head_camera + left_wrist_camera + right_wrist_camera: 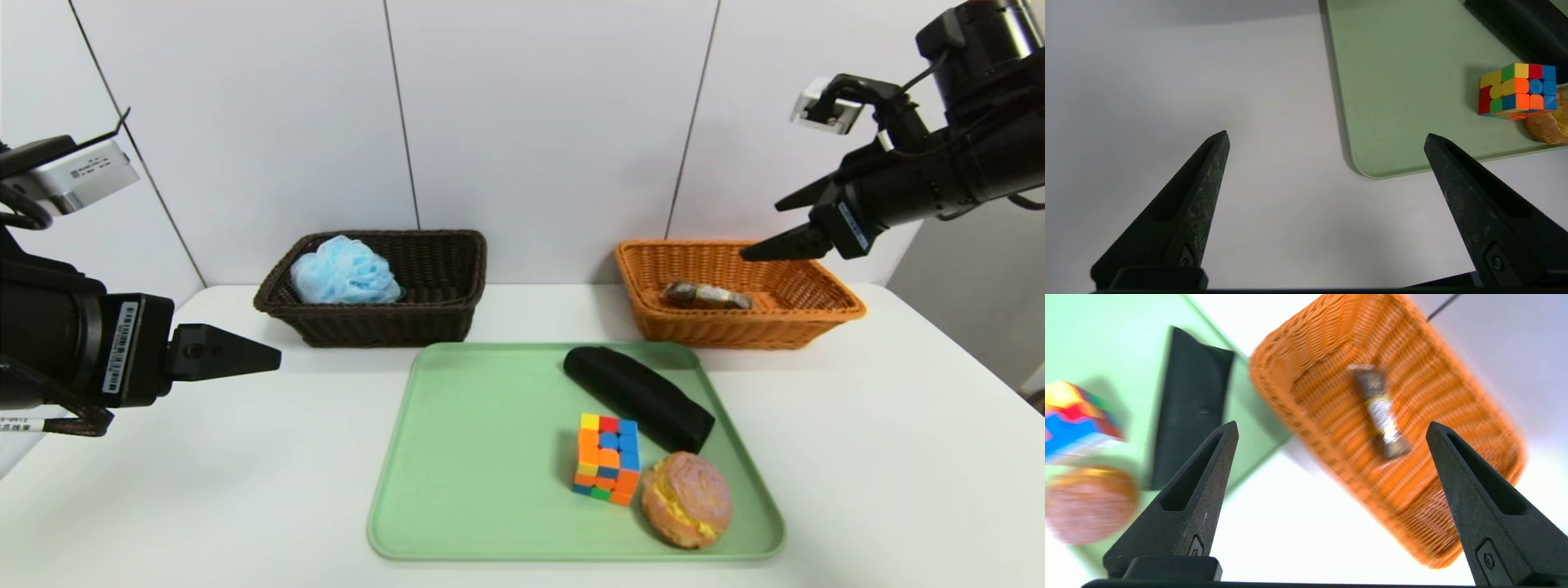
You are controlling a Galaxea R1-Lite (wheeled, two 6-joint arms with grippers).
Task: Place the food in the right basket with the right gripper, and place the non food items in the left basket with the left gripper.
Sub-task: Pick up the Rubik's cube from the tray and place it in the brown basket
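The left pincer [273, 356] hangs over the bare white surface [245, 457] on the left, spread wide with nothing in it. Far behind it, the dark brown basket [445, 314] holds the fluffy blue bath pouf [343, 271]. It looks soft and very light.

The green tray [473, 457] sits in the middle, near the front. The puzzle cube [606, 456] stands on it, with many bright squares. It looks hard and smooth, so it may slip; I would pinch it on two flat sides. The long black pouch [638, 398] lies slanted just behind the cube. It looks soft and floppy, so the middle is the best place to hold it. The round bun [686, 498] with yellow filling lies at the near right of the tray, touching the cube. It looks squishy, so a gentle pinch across its sides seems best.

Far right, the orange basket [833, 314] holds the pack of gold chocolate balls [706, 296]. The right pincer [759, 229] hangs above this basket, spread wide and holding nothing.
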